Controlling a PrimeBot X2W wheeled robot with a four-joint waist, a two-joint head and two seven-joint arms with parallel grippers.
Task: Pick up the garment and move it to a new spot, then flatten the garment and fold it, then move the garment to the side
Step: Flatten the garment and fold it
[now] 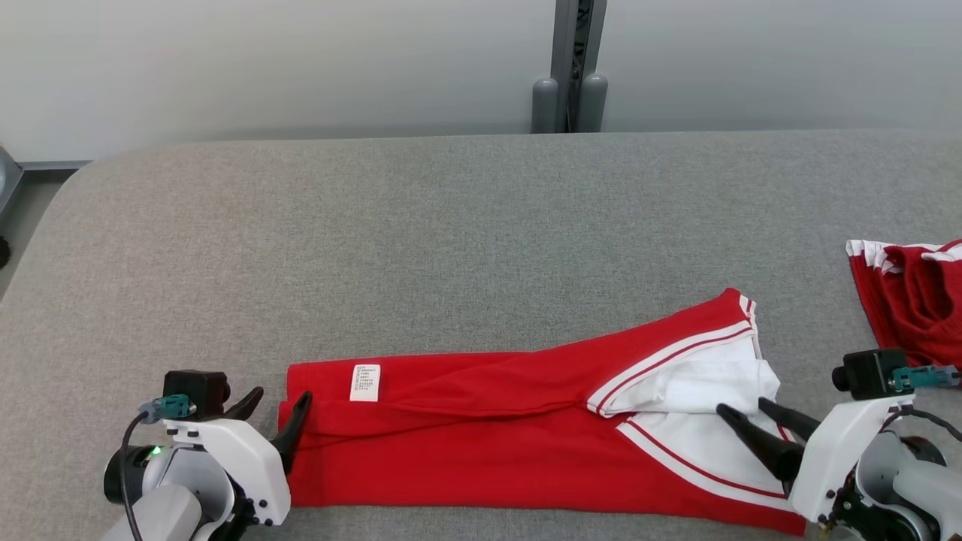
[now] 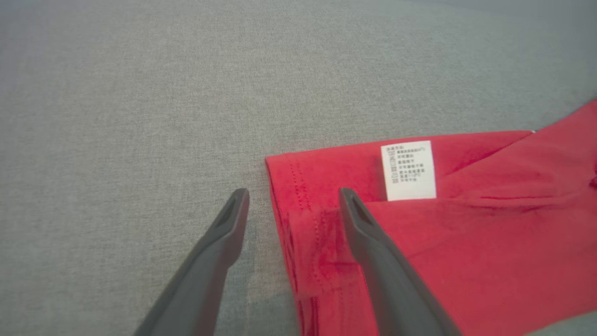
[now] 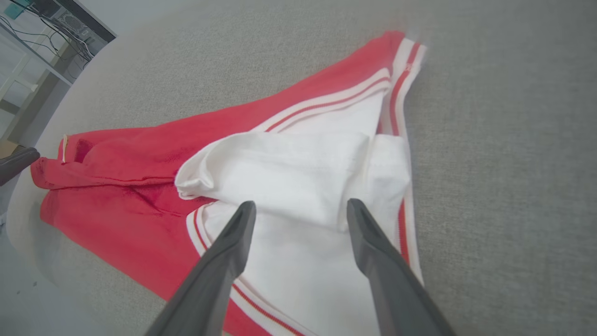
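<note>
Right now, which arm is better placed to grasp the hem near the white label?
Left: its open fingers straddle the hem of the red cloth garment; right fingers are over the white end.

We look across a broad desk (image 1: 451,225) covered in grey woven fabric, its far corner rounded at about 10 o'clock. Behind it runs a plain pale wall (image 1: 263,68) under soft, even light. At 12 o'clock a grey metal post (image 1: 564,45) rises against the wall, with two rounded grey caps (image 1: 545,105) side by side at its foot, just beyond the desk's far edge. At 9 o'clock, past the desk's curved edge, a strip of grey floor (image 1: 22,207) shows. In the right wrist view, at about 10 o'clock, we make out pale shelving (image 3: 28,79) with dark cables (image 3: 23,14) above it, too blurred to say more.
</note>
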